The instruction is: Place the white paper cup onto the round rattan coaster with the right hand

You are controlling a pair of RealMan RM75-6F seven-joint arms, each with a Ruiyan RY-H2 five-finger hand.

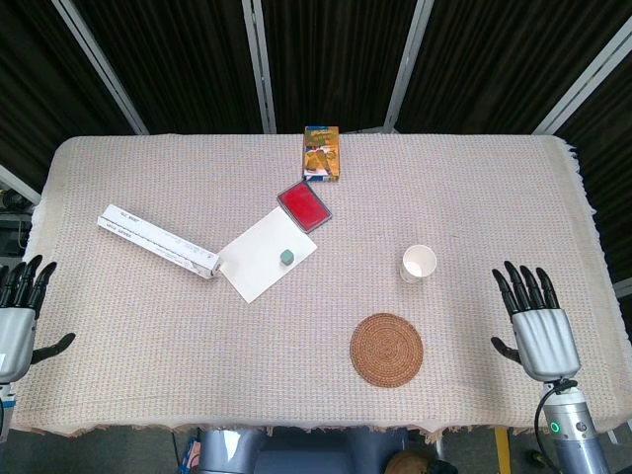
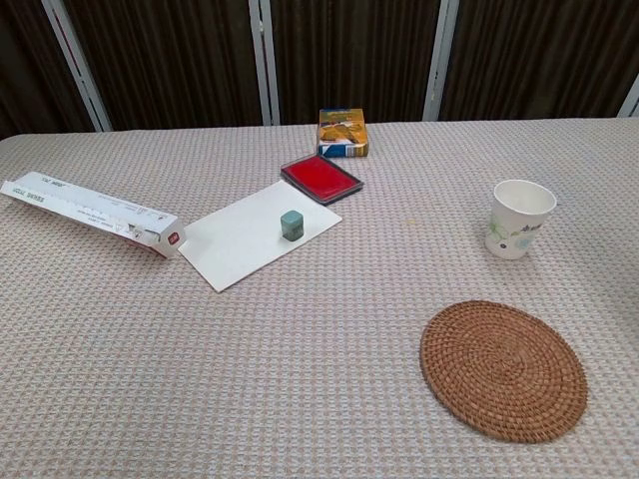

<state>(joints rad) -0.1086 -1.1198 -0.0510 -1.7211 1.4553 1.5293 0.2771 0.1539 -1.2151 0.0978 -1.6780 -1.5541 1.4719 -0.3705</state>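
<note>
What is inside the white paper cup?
The white paper cup stands upright and open beside the round rattan coaster. From above its inside looks white and empty. What is under the cup is covered.

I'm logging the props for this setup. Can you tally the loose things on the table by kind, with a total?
White paper cup: 1
Round rattan coaster: 1
White sheet of paper: 1
Small green block, on the sheet: 1
Red flat pad: 1
Orange and blue box: 1
Long white box: 1
Total: 7
</note>
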